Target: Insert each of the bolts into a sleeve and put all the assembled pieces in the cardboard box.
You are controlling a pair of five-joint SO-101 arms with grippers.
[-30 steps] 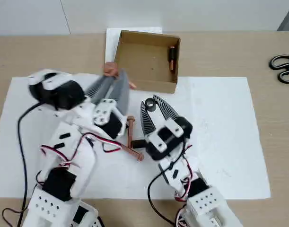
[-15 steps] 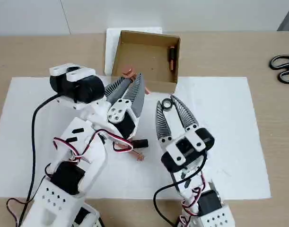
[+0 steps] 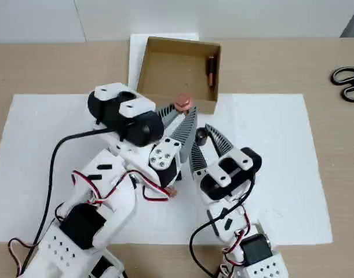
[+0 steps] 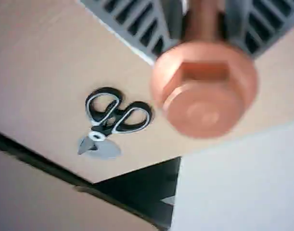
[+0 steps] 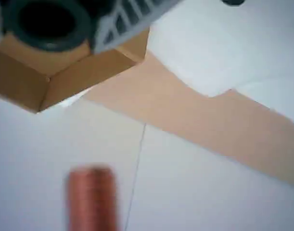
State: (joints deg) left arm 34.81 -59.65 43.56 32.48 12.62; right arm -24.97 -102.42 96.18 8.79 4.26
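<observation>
Copper flashes across: the bolt (image 3: 183, 105), pinched by its shank in the left tool (image 3: 182, 113) with the head up, has swung over from off the left front corner of the cardboard box (image 3: 171, 78). It now hangs just in front of the middle of the box's front wall. The right tool (image 3: 203, 134), clamped on the black sleeve (image 3: 200, 137), has pulled a touch back from the box and leaned in toward its partner. So bolt and sleeve are near each other now, both just in front of the box, but apart, and nothing is inserted yet. To me this reads as the line-up for the insertion; shank tip and sleeve bore have yet to meet. One assembled piece (image 3: 211, 70) already lies inside the box by its right wall. What looks like another bolt (image 3: 172, 192) peeks out on the surface from under the left arm, well in front of the box, so more pairing waits.
</observation>
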